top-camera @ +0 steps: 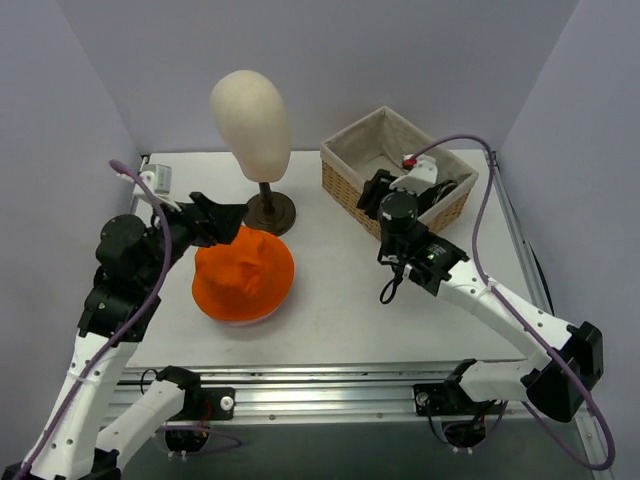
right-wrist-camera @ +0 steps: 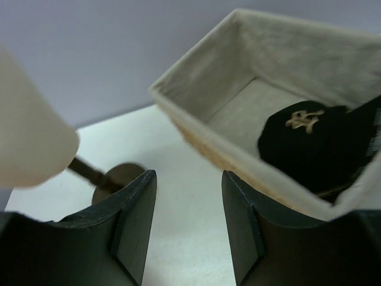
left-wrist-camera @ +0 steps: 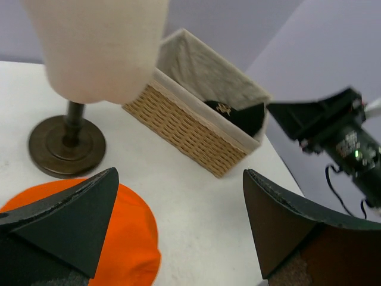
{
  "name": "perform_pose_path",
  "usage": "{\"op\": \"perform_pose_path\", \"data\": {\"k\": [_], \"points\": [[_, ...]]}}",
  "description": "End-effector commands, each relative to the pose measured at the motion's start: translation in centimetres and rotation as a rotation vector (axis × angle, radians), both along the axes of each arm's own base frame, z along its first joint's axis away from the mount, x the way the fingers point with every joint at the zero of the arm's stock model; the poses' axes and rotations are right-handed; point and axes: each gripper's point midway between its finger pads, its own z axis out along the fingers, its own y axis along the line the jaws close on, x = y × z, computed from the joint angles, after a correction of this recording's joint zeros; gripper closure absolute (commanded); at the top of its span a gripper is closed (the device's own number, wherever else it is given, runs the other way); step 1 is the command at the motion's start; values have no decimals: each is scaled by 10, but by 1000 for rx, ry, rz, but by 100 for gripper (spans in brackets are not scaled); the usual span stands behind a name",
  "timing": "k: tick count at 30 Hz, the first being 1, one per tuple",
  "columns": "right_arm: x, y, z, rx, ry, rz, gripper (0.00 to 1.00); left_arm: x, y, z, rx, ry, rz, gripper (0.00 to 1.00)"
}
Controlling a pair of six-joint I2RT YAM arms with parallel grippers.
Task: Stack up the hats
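Slumped on the smooth white table (top-camera: 350,310), left of centre: a bright orange hat (top-camera: 243,275) of soft cloth, round-brimmed, crown dented and creased. Just behind it, upright on a thin rod and a round dark foot: a cream egg-shaped mannequin head (top-camera: 250,120), matte and smooth. At the back right, a rectangular basket (top-camera: 345,190) of tightly woven tan wicker, lined with pale, slightly coarse fabric folded over the rim. Inside it, toward the right end: a black cap (right-wrist-camera: 309,143), rounded and a little crushed, with a gold stitched emblem on the front. At the orange hat's rear left edge, the left gripper (top-camera: 238,224), dark wedge-shaped fingers (left-wrist-camera: 65,220) spread wide, only orange brim and bare tabletop between them; touching the cloth or not, cannot tell. At the basket's near wall, the right gripper (top-camera: 378,190), flat dark fingers (right-wrist-camera: 134,220) parted to a middling gap, holding nothing, pointed toward the back left, past the basket's left end, with the black cap off to the right.
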Motion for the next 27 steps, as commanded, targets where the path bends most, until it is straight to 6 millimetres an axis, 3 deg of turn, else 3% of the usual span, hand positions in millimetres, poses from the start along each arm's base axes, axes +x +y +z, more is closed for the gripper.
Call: {"op": "perform_pose_path", "data": {"k": [1, 2, 6, 10, 13, 22, 27], "points": [[6, -72, -1, -41, 76, -285, 56, 4, -31, -18, 73, 14, -27, 6], [14, -93, 0, -15, 81, -350, 55, 10, -31, -25, 91, 31, 10, 6], [31, -128, -7, -24, 153, -424, 54, 9, -56, -32, 72, 48, -52, 6], [39, -153, -16, -53, 218, -487, 53, 6, -88, -41, 117, 45, -137, 6], [41, -166, -22, -46, 249, -525, 53, 8, -99, -52, 154, 38, -133, 6], [58, -183, -40, -18, 289, -541, 54, -13, -132, -75, 145, 31, -246, 6], [66, -186, -49, -5, 299, -522, 56, -13, -126, -87, 207, 20, -210, 6]]}}
